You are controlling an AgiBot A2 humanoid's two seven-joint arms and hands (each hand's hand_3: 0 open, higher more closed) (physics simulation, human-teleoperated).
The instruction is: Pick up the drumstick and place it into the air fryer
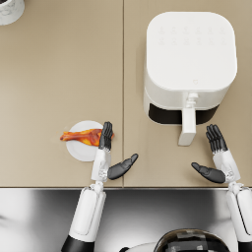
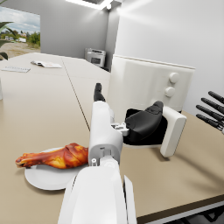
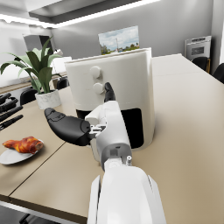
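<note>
An orange-brown drumstick (image 1: pixel 82 136) (image 2: pixel 54 158) (image 3: pixel 22 145) lies on a small white plate (image 1: pixel 81 152) (image 2: pixel 41 179) left of the table's middle. My left hand (image 1: pixel 110 155) (image 2: pixel 131 122) hovers open at the plate's right edge, fingertips over the meaty end, thumb spread to the right, holding nothing. The white air fryer (image 1: pixel 189 64) (image 2: pixel 148 85) (image 3: pixel 111 83) stands at the right, its drawer shut, with the handle (image 1: pixel 187 127) (image 2: pixel 173 131) toward me. My right hand (image 1: pixel 216 156) (image 3: pixel 83 122) is open right of the handle, empty.
A white pot (image 1: pixel 10 10) with a green plant (image 3: pixel 35 68) stands at the table's far left corner. The table's front edge (image 1: pixel 123 187) runs just below both hands. Papers (image 2: pixel 46 64) lie far off on the tabletop.
</note>
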